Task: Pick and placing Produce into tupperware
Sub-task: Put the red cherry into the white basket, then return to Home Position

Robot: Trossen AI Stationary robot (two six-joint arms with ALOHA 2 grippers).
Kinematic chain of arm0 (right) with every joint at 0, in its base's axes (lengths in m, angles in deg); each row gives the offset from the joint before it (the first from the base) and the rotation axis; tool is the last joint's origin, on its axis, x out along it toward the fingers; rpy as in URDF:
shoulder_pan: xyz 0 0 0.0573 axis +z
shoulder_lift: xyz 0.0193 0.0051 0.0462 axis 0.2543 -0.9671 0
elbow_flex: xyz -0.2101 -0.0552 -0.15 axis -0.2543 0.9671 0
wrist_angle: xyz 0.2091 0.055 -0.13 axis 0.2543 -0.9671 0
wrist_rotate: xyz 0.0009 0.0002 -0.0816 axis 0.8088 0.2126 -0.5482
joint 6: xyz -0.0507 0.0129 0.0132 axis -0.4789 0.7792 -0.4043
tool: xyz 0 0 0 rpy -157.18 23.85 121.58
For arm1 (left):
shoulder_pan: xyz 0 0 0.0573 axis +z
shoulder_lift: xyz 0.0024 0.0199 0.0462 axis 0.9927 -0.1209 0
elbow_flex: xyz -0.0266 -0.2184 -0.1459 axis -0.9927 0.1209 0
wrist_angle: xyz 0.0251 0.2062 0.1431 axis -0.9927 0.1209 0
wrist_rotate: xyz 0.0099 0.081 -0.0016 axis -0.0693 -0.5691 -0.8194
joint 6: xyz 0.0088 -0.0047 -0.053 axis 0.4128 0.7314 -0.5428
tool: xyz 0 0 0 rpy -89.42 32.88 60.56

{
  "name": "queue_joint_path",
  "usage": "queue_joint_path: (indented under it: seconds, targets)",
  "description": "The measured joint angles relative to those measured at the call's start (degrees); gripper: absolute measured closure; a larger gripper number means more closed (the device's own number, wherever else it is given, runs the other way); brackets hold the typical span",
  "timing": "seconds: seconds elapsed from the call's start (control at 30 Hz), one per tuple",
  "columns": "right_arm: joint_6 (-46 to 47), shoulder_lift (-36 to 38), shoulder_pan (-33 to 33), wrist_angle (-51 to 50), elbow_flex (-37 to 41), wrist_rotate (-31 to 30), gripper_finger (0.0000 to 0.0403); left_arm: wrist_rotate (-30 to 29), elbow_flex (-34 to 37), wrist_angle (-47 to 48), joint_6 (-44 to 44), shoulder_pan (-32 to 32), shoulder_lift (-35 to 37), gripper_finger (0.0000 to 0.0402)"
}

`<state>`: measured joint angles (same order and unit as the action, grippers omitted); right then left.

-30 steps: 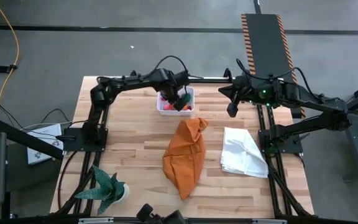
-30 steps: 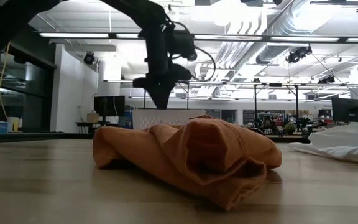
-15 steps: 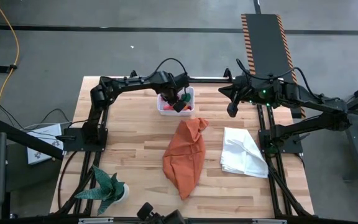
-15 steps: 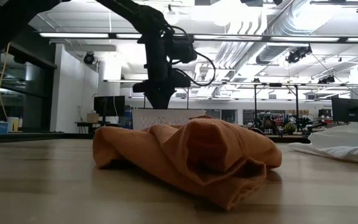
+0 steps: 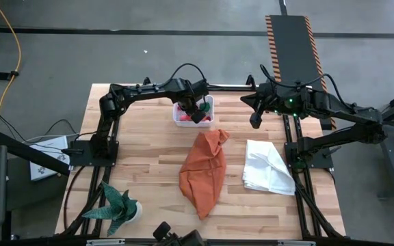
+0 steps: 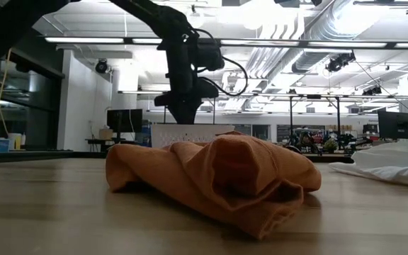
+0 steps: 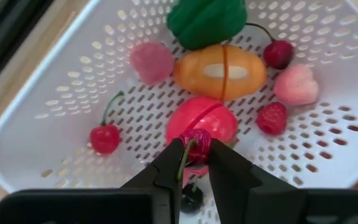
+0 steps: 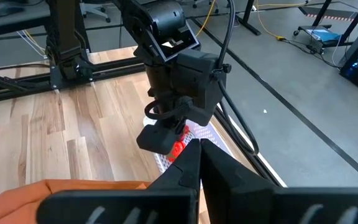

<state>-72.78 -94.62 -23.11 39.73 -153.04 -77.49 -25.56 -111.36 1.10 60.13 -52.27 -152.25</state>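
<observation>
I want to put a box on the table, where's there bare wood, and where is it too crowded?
Bare wood: between the potted plant and the orange cloth, and the strip left of the tupperware. Crowded: the tupperware, where the left pincer holds a cherry, and around the white cloth beside the right arm.

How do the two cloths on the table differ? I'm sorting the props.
The orange cloth lies near the table's middle, bunched into a long ridged heap; the white cloth lies toward the right arm's side, flatter and loosely folded. The orange one looks longer. Both lie apart from the tupperware.
</observation>
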Motion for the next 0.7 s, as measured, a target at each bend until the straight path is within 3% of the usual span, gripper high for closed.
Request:
queue_joint_path:
  seconds: [0.33, 0.7]
  targets:
    - [-0.1, 0.0, 0.0, 0.0, 0.0, 0.0, 0.0402, 0.9, 0.0, 0.0, -0.3, 0.0, 0.0, 0.0266]
    - [-0.5, 0.0, 0.0, 0.0, 0.0, 0.0, 0.0402, 3.7, -0.8, 0.9, -0.4, 0.0, 0.1, 0.0259]
